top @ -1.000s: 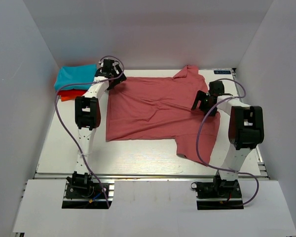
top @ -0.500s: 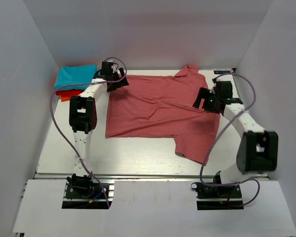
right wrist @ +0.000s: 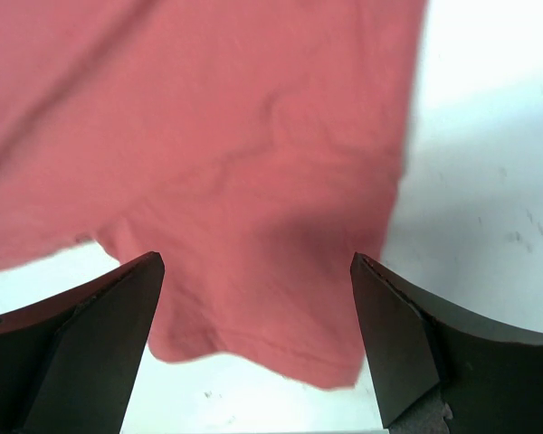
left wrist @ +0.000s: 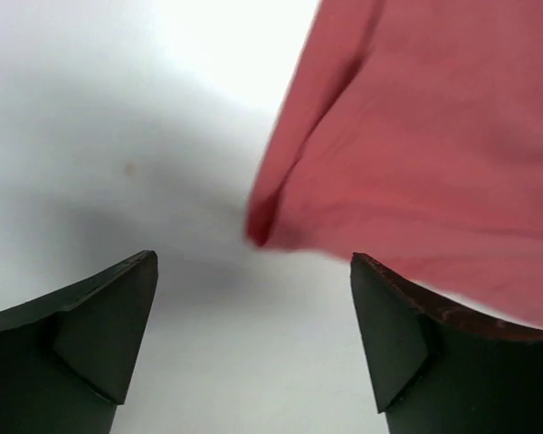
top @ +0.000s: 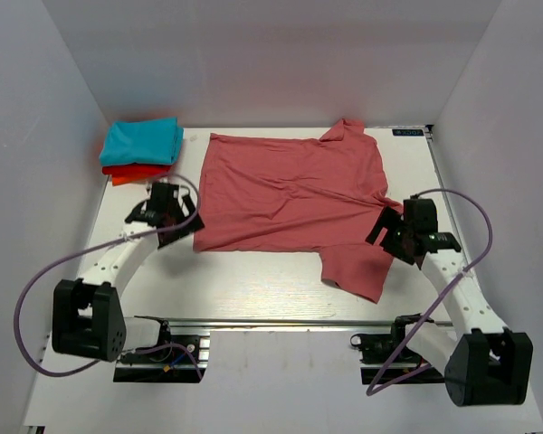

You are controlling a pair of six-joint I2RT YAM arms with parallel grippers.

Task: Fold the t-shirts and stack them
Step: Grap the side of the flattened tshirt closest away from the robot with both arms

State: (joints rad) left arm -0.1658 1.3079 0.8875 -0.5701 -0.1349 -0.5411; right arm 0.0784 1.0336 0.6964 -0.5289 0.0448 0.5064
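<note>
We see the pink tee [top: 290, 194] flat on the counter [top: 253, 282]. Our left claw [top: 167, 215] is spread beside its hem corner, and our right claw [top: 394, 237] is spread above its sleeve.

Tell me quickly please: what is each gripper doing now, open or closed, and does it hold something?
Left gripper: open, holding nothing, by a corner of the pink shirt.
Right gripper: open, holding nothing, over the shirt's sleeve.

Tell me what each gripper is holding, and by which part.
Nothing is held. The left gripper is open above a hem corner of the salmon-pink t-shirt. The right gripper is open above its sleeve. Neither grips the cloth.
</note>
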